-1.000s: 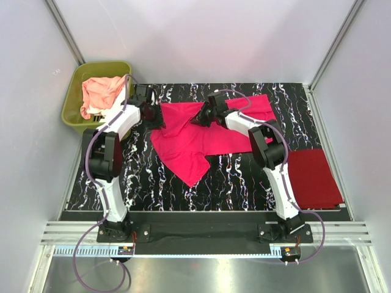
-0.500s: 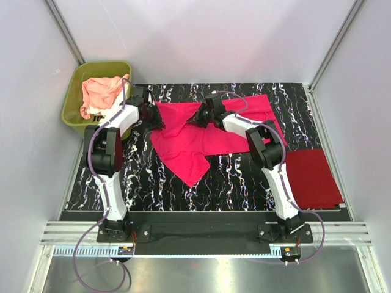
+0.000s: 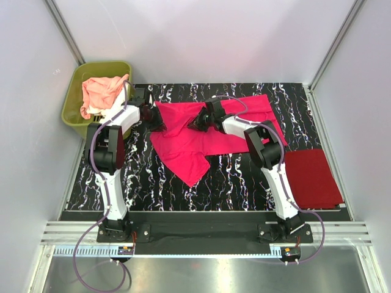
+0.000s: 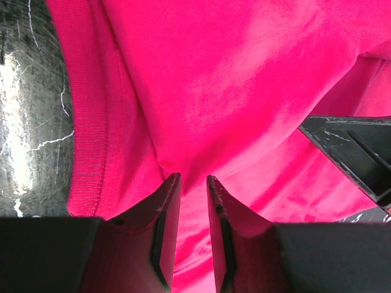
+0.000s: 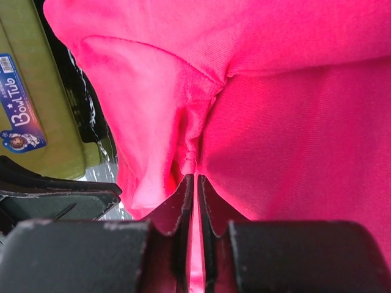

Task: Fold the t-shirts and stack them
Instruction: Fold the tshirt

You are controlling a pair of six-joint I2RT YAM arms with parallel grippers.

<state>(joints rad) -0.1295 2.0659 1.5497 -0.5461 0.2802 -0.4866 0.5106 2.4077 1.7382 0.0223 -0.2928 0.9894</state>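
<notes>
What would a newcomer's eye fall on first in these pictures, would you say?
The hot pink t-shirt, rumpled across the middle of the black marbled table, with the left gripper and right gripper both pinching it. Next, the dark red t-shirt folded flat at the table's right edge.

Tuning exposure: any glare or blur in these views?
Top external: sharp, even light, sheen on the metal ledge. Left wrist: white glare on the table; hot pink t-shirt crisp. Right wrist: pink saturates near the bottom; tub label legible.
</notes>
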